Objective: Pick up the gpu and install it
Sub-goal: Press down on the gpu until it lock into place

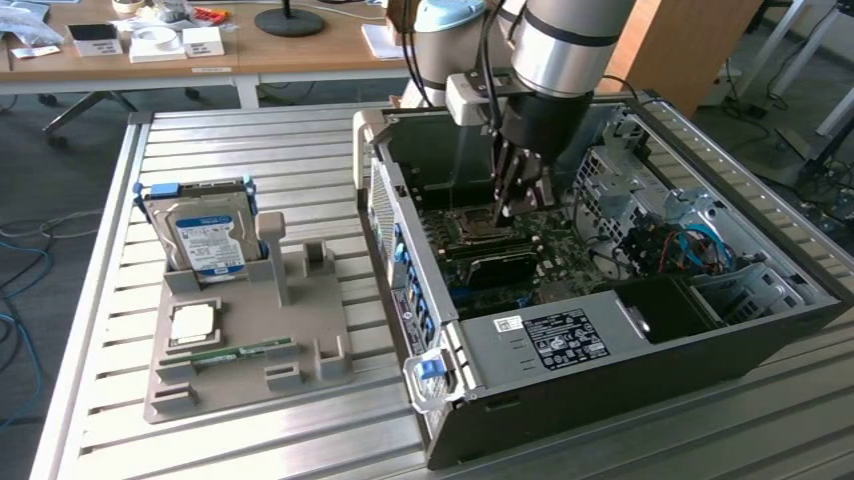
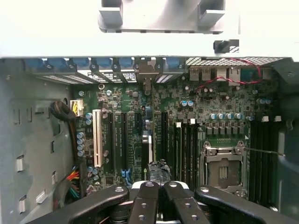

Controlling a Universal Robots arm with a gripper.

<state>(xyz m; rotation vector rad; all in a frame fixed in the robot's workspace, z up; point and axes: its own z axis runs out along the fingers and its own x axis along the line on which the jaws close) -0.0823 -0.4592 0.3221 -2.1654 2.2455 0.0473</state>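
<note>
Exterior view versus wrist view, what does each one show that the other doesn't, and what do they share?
Exterior view: the hard drive and memory stick on the grey tray beside the case. Wrist view: the gpu edge-on, running from the closed claw toward the case's back, and a white expansion slot. Shared: the motherboard with its empty processor socket.

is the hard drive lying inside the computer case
No, the hard drive stands in the grey holder on the table, outside the computer case.

PC case (image 1: 641, 345) sits on the exterior view's right, parts holder (image 1: 247, 345) on the left, hard drive (image 1: 207, 235) upright at its far end.
</note>
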